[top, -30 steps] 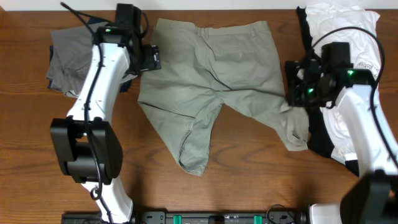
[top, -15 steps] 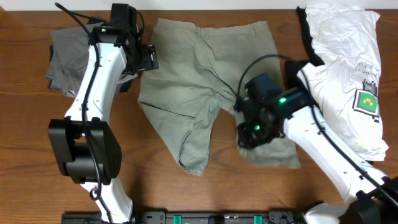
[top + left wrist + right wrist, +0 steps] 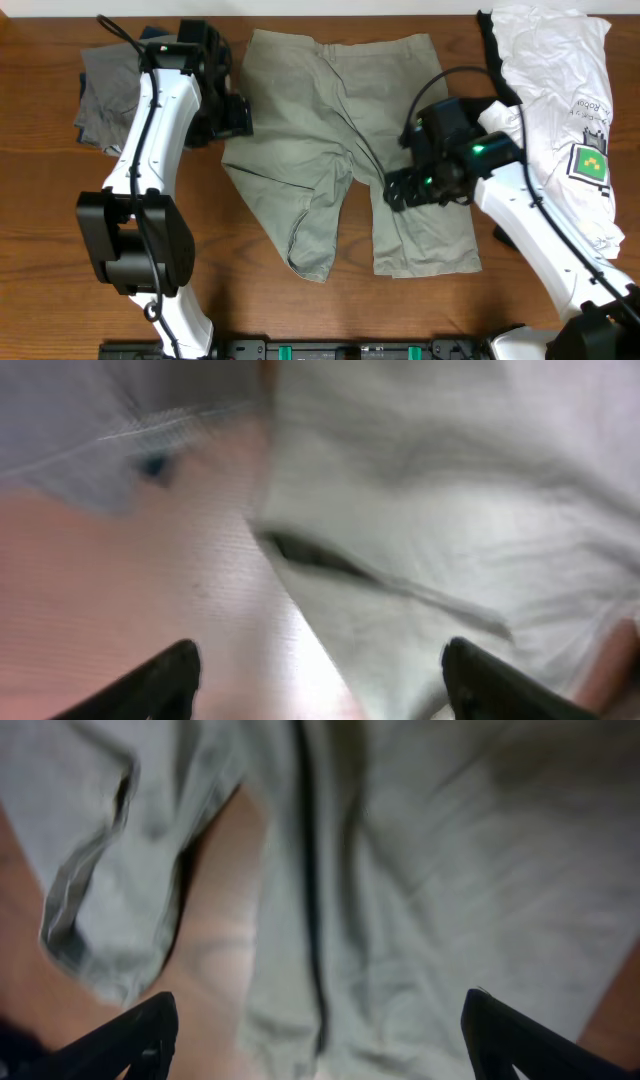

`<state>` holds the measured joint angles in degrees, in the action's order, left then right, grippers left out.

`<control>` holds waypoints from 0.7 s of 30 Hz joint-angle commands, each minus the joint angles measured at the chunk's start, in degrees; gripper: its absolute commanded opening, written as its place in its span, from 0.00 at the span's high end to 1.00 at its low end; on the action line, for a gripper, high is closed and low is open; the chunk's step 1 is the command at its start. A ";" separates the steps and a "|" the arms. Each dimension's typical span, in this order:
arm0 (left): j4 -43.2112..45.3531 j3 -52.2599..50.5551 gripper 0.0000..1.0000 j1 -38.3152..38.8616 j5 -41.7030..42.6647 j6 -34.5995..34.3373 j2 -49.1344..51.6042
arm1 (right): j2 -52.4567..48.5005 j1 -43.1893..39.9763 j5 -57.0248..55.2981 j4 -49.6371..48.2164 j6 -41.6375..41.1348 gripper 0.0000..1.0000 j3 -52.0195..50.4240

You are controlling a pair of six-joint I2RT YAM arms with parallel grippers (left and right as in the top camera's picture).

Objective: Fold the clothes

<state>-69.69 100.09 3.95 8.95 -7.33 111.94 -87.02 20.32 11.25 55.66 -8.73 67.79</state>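
Pale green shorts (image 3: 330,110) lie spread across the middle of the wooden table (image 3: 60,250). Their left leg (image 3: 310,240) is bunched up, and the right leg (image 3: 425,235) lies flat with its hem toward the front edge. My left gripper (image 3: 235,115) hovers at the shorts' left edge. In the left wrist view this gripper (image 3: 320,685) is open, above bare wood and the edge of the shorts (image 3: 450,510). My right gripper (image 3: 395,190) hangs over the right leg. It is open (image 3: 320,1040), with the shorts (image 3: 450,870) and some bare wood below it.
A grey garment (image 3: 105,95) lies folded at the back left, partly under the left arm. A white T-shirt (image 3: 560,110) with a green print rests on a black garment (image 3: 492,60) at the right edge. A black bar (image 3: 300,350) runs along the front.
My right gripper pulled the shorts' right leg from the right side toward the front, then opened and let go; the leg now lies flat. The left gripper shifted slightly toward the front.
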 commanded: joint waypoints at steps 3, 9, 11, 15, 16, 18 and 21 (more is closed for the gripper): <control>-6.67 -0.70 0.28 3.19 7.26 6.91 -1.79 | 0.76 -4.94 -1.62 -3.76 -0.39 0.10 1.27; -3.69 -7.30 0.05 10.10 6.88 6.64 -1.79 | 0.74 -8.41 -1.64 -5.38 2.21 0.07 1.27; -0.39 -9.99 0.04 12.13 6.88 6.19 -1.77 | 0.74 -8.83 -1.81 -5.44 2.19 0.07 1.27; 6.47 -14.49 0.04 15.47 5.14 6.23 -1.70 | 0.74 -8.90 -1.81 -5.81 2.43 0.07 1.27; 7.65 -15.39 0.04 16.09 3.37 6.25 -1.68 | 0.74 -8.90 -1.81 -5.81 2.43 0.07 1.27; 9.81 -16.92 0.04 17.09 0.59 6.91 -1.68 | 0.74 -8.90 -1.81 -5.77 2.43 0.07 1.27; 13.77 -19.19 0.04 18.08 0.44 10.73 -1.66 | 0.74 -8.90 -1.81 -5.95 2.43 0.07 1.27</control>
<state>-57.19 82.43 21.41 11.88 -0.10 111.31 -87.02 11.75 9.72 49.87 -7.14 67.88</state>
